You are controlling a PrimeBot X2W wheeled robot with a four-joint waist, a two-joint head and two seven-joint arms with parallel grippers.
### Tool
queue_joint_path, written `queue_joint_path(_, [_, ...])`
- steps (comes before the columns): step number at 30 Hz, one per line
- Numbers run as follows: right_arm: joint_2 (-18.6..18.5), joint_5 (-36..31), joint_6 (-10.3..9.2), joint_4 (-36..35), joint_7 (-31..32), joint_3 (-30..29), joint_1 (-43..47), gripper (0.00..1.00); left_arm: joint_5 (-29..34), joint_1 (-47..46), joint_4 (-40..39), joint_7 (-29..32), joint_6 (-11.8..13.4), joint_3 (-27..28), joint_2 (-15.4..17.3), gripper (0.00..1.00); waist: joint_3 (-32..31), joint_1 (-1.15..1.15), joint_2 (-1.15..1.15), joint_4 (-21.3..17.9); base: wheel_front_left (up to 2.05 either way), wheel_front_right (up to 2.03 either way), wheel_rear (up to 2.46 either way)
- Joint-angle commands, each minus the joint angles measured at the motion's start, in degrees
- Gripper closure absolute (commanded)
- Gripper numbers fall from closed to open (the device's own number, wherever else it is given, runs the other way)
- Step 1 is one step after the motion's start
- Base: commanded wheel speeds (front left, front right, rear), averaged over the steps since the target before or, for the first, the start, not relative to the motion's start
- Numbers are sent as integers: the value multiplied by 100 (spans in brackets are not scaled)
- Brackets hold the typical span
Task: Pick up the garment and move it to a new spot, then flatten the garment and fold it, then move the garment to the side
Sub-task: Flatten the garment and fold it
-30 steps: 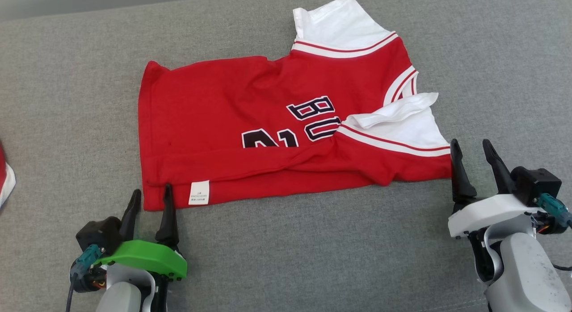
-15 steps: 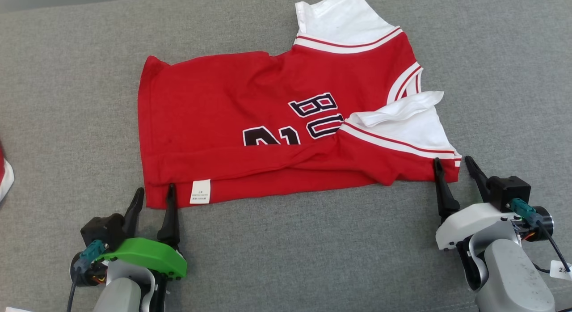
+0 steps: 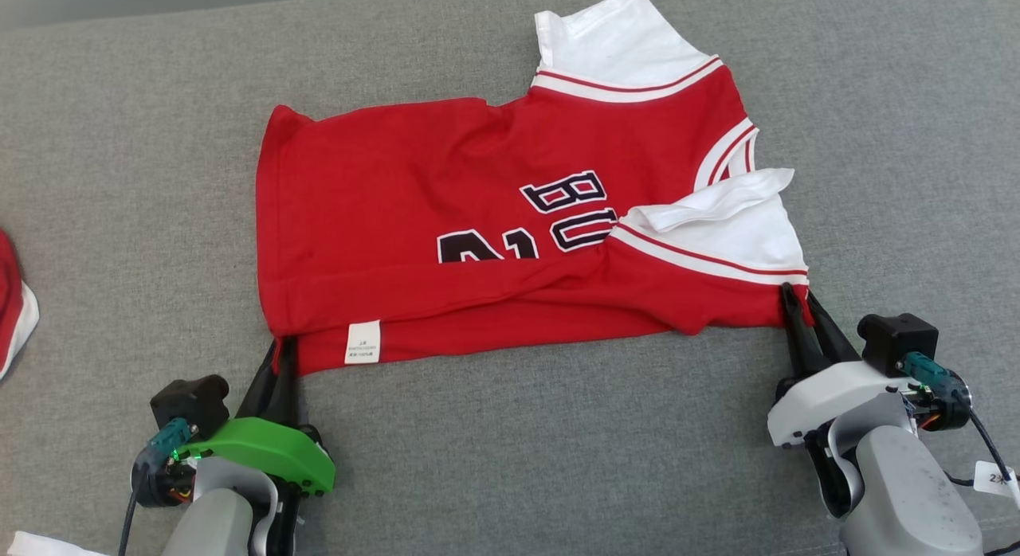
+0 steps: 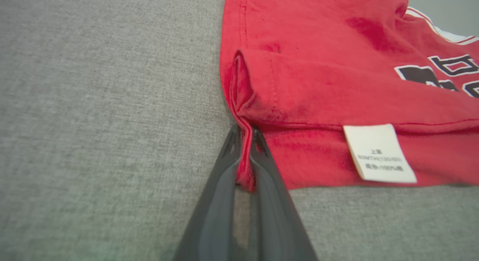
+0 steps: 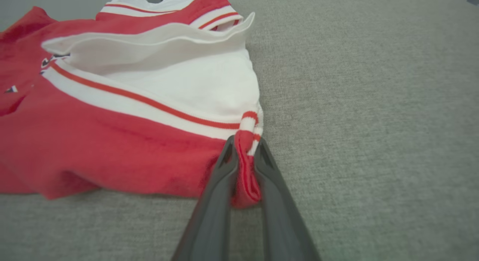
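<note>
Garment (image 3: 478, 221) hem pinched in left jaws, sleeve in right jaws, wrist views clearest

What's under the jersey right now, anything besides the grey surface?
Grey upholstery shows all round the jersey. At its near edge a lower red layer with a white label pokes out beneath the top fold. Anything beneath the middle is covered.

Pinching jersey (image 3: 478, 221) hem corner with left gripper (image 3: 280, 350), fingers (image 4: 220, 208) pressed together, leaning slightly right. Pinching shoulder corner with right gripper (image 3: 798, 297), fingers (image 5: 213, 216) pressed together, leaning left. Reaching in from lower corners of head view, well apart.
</note>
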Motion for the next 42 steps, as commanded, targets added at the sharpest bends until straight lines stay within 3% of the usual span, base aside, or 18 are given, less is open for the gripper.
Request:
queue_joint_path(1, [-14, 78, -10, -23, 25, -8, -10, 100, -55, 164, 115, 164, 17, -72, -36, 100, -55, 0, 0, 10, 0, 0, 0])
queue_joint_path(14, [-23, 554, -10, -253, 18, -157, -612, 100, -91, -186, -1075, 101, 17, 643, 138, 100, -850, 0, 0, 69, 0, 0, 0])
queue_joint_path(22, [-28, 702, -10, 76, 18, 3, -163, 100, 7, 408, -564, 101, 17, 636, -74, 100, -1312, 0, 0, 91, 0, 0, 0])
queue_joint_path(31, [-26, 681, -11, 217, 18, 32, 855, 100, 70, 1344, -10, 104, 17, 427, -334, 100, -1315, 0, 0, 132, 0, 0, 0])
queue_joint_path(33, [-27, 628, -11, 147, 17, -13, 908, 59, 127, 1405, -23, 105, 17, 419, -350, 100, -1265, 0, 0, 136, 0, 0, 0])
queue_joint_path(34, [-28, 617, -11, 88, 18, -45, 917, 0, 192, 1396, -71, 106, 17, 430, -352, 75, -1228, 0, 0, 138, 0, 0, 0])
queue_joint_path(35, [-23, 572, -11, 39, 18, -74, 911, 0, 251, 1364, -125, 105, 17, 440, -345, 27, -1195, 0, 0, 141, 0, 0, 0])
queue_joint_path(36, [-18, 539, -11, -17, 18, -98, 874, 0, 283, 1315, -166, 105, 17, 444, -342, 0, -1157, 0, 0, 140, 0, 0, 0])
queue_joint_path(42, [-20, 467, -10, -246, 18, -164, 570, 0, 500, 938, -586, 102, 17, 526, -341, 0, -928, 0, 0, 137, 0, 0, 0])
